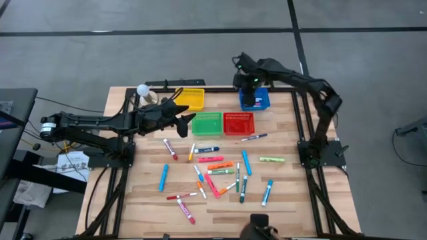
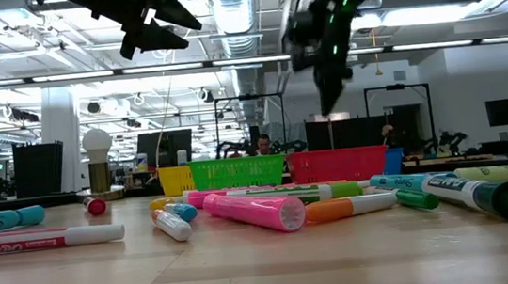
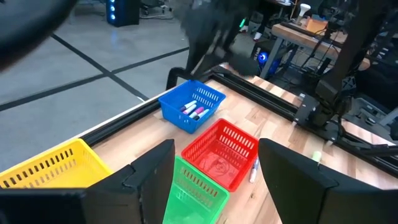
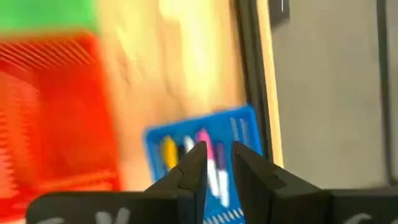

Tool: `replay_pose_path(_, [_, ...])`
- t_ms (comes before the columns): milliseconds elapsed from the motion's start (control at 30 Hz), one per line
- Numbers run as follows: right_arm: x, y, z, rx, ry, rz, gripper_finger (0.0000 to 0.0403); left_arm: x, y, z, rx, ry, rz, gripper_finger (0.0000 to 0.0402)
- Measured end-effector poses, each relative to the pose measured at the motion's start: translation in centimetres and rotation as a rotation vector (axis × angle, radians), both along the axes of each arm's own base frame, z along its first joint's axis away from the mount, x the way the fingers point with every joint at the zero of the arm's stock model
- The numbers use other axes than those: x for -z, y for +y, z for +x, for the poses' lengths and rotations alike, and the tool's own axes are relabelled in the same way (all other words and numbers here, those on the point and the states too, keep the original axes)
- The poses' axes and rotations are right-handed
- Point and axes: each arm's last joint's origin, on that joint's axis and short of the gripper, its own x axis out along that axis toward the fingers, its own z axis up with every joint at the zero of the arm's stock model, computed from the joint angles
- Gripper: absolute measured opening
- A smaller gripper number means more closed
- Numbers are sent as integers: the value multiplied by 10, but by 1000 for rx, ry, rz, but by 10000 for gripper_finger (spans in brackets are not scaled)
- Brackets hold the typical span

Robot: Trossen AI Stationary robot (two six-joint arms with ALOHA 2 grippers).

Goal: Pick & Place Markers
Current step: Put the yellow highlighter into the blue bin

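We find a few markers (image 3: 196, 111) already in the blue basket (image 1: 256, 100), beneath our right pincer (image 4: 216, 163), its jaws slightly apart and empty. Our left pincer (image 3: 214, 180) hangs partly open beside the green basket (image 1: 207, 124). About twenty markers (image 1: 220, 175) remain scattered across the near surface (image 1: 127, 200).

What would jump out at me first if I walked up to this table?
Probably the scatter of colourful capped felt-tip markers spread over the near half of the wooden table. Behind them sit four small square mesh baskets: yellow, green, red and blue. The right arm's claw hangs over the blue one, which already holds a few markers, and the left arm's claw hovers open beside the green.
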Motion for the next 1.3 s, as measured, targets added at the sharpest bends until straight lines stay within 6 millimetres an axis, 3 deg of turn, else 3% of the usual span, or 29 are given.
replay_pose_path(267, [-76,41,-34,-96,-408,230,61,0,0,0,4,2,-1,230])
replay_pose_path(500, [-106,73,-62,-294,-566,456,61,0,0,0,14,1,-4,232])
replay_pose_path(900, [-121,102,-107,-392,-596,549,61,1,-6,2,188,-14,-85,232])
replay_pose_path(1300, [-79,108,-149,-279,-737,554,61,1,-22,4,314,-32,-164,232])
